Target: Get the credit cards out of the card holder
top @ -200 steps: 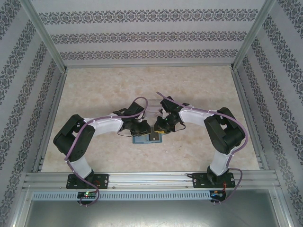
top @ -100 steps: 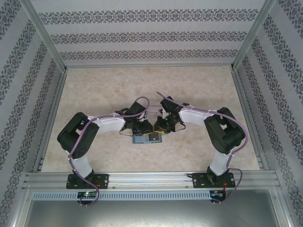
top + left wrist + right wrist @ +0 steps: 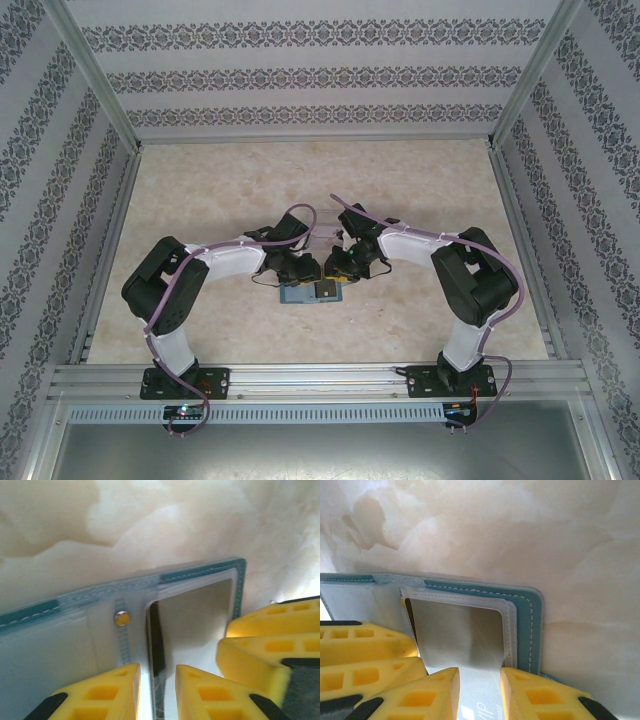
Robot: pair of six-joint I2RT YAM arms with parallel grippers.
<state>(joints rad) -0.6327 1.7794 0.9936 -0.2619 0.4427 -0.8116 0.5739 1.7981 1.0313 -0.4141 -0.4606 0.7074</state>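
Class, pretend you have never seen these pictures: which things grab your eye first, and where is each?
The yellow fingers of the left pincer and right pincer jump out, crowding the bottom of both wrist views. Under them lies the teal card holder, open on the marbled table, with the edge of a dark card in its clear pocket. From above, the left arm and right arm meet at the table's middle.

The card holder (image 3: pixel 200 572) is teal with pale stitching, claw fingers (image 3: pixel 107 690) yellow, table (image 3: pixel 150 510) marbled beige.
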